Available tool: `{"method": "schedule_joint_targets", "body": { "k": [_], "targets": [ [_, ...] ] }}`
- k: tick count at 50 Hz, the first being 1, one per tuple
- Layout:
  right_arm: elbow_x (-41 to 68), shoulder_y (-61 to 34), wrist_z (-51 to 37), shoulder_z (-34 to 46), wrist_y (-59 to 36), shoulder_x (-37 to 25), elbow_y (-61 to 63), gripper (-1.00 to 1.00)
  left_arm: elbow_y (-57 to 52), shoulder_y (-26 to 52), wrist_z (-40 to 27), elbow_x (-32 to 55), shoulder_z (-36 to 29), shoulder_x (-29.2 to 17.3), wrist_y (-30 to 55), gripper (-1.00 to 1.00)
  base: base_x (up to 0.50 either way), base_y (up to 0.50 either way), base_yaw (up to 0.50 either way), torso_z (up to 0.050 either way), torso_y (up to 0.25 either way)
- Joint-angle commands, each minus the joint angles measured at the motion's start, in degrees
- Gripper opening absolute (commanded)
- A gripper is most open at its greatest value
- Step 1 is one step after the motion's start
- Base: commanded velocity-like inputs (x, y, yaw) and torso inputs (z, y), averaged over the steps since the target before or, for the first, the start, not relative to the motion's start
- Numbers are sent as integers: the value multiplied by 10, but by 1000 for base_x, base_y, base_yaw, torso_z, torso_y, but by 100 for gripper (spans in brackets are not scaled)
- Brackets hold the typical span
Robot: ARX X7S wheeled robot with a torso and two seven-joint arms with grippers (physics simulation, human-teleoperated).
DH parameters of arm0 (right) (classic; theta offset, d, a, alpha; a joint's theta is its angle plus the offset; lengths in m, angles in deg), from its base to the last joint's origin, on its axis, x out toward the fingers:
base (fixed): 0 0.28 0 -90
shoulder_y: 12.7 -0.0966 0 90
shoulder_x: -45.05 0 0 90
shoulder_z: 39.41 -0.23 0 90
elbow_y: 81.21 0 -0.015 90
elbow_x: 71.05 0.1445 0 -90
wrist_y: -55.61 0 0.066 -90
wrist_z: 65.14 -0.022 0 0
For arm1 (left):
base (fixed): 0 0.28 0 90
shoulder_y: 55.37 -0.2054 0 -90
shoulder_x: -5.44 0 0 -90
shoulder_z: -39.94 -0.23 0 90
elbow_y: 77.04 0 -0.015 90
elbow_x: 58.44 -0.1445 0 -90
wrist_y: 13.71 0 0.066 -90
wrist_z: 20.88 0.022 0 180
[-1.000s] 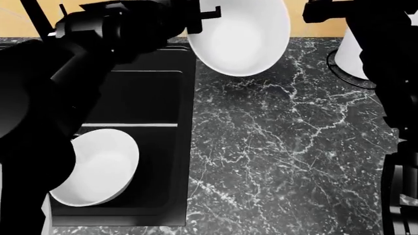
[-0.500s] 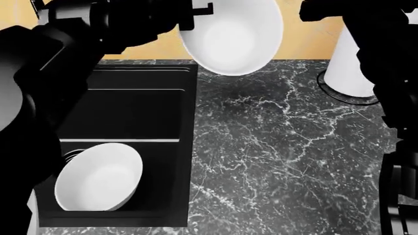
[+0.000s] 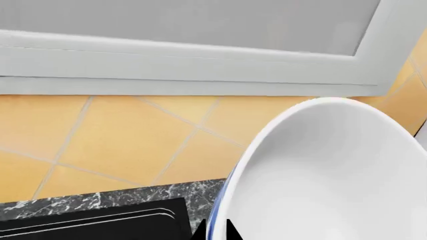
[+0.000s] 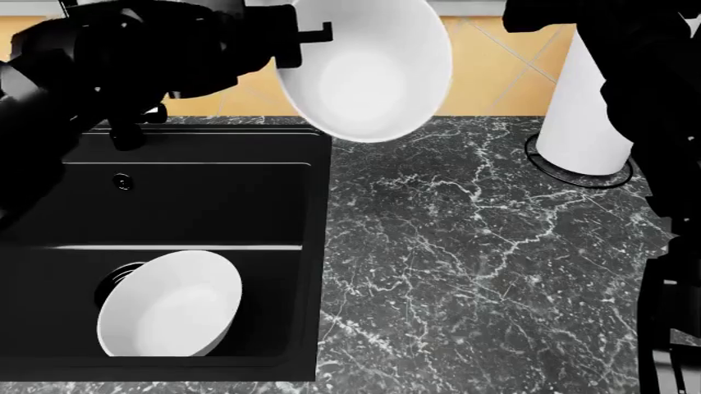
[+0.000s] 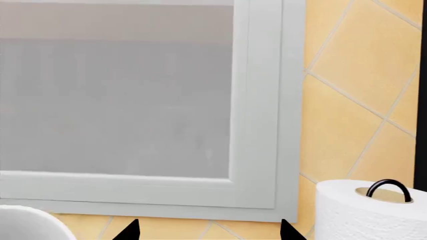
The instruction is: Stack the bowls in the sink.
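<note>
A white bowl (image 4: 367, 70) hangs tilted above the counter's back edge, just right of the sink (image 4: 219, 205). My left gripper (image 3: 215, 233) is shut on its rim; a blue edge shows on the bowl (image 3: 333, 175) between the fingertips. In the head view the left gripper (image 4: 310, 37) is at the bowl's left side. A second, plain white bowl (image 4: 170, 305) lies in the sink's near part, partly covering the round drain (image 4: 113, 277). My right gripper (image 5: 208, 231) is open, empty, and faces the window frame.
A tall white paper roll (image 4: 586, 98) stands on a round black base at the back right, and the paper roll (image 5: 367, 215) also shows in the right wrist view. Black marble counter (image 4: 482, 263) spreads right of the sink. Yellow tiled wall (image 3: 133, 140) stands behind. The right arm (image 4: 657, 123) fills the right edge.
The held bowl has moved left, closer to the sink's right edge. The head view has shifted, so the sink and counter sit lower in the picture. The bowl in the sink stays put.
</note>
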Motion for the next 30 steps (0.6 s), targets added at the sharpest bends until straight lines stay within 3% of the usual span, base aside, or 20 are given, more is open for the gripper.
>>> {"method": "schedule_joint_targets", "body": {
  "k": [1, 30],
  "targets": [
    [4, 0, -2, -1, -2, 1, 4, 100, -88, -2, -50, -2, 13, -65, -19, -100, 0, 0, 0, 0, 182],
    [10, 8, -3, 0, 5, 7, 3, 100, -273, -55, -171, 40, 31, -268, -58, -100, 0, 0, 0, 0, 0]
  ]
}}
